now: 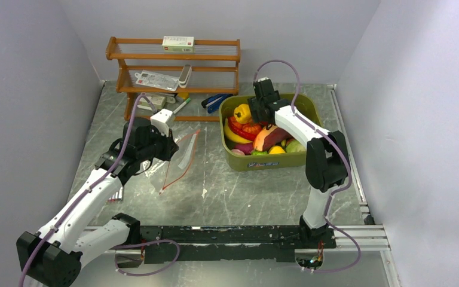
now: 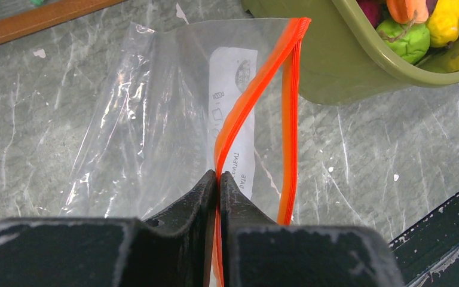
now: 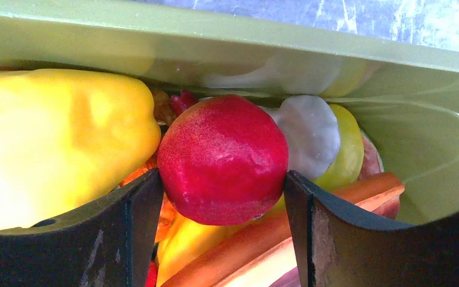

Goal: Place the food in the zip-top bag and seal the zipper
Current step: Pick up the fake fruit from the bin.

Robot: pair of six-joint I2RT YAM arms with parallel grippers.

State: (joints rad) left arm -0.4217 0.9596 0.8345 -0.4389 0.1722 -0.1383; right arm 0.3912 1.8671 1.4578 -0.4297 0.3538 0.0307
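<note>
Pinching zipper (image 2: 257, 95) with left gripper (image 2: 218, 179), fingers closed tight on upper orange strip, lifting it off lower strip, mouth gaping

Holding clear zip-top bag (image 2: 155, 119) otherwise flat on grey marbled table (image 2: 36, 119), just left of olive-green tub (image 1: 269, 160)

Reaching into tub at far right with right gripper (image 3: 222, 179), fingers spread wide, clasping red round toy fruit (image 3: 222, 149), both pads touching its sides

Working beside yellow toy pepper (image 3: 54, 137) on left, among other food piled in tub

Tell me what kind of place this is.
Probably a robotics lab test cell: plain walls box in a marbled table, two robot arms are bolted to its edge, and a green tub holds toy food.
</note>
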